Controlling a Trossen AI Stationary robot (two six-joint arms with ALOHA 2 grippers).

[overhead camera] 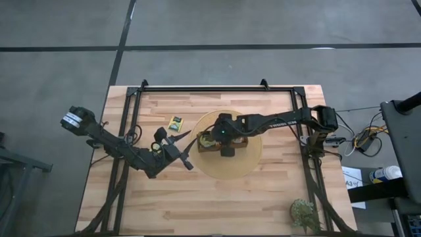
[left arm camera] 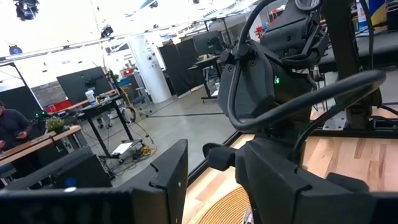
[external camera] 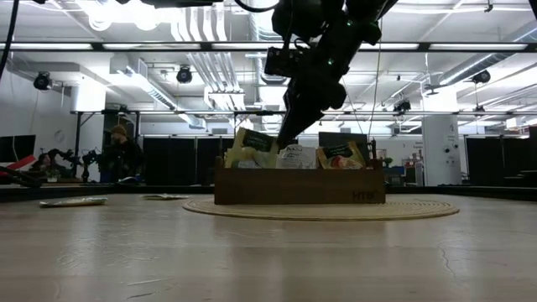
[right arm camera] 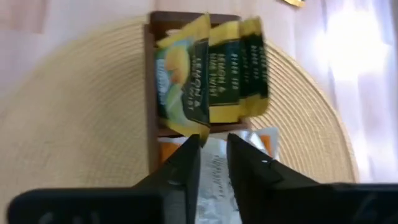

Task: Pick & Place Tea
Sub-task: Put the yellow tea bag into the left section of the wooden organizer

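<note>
The right gripper (right arm camera: 212,146), jaws slightly apart, maybe empty, hovers above thin, floppy yellow-green paper tea packets (right arm camera: 208,78); pinch 1 top edge.

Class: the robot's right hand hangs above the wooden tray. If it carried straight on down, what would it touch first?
Probably the white tea packet in the tray, right below the right hand; the yellow packets sit just beyond.

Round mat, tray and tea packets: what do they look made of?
Round mat: woven straw or similar fibre, going by its concentric ribbed rings; matte tan.
Tray: looks like wood, dark brown flat walls.
Tea packets: likely printed paper or foil, thin, flat, slightly curled at the edges.
</note>
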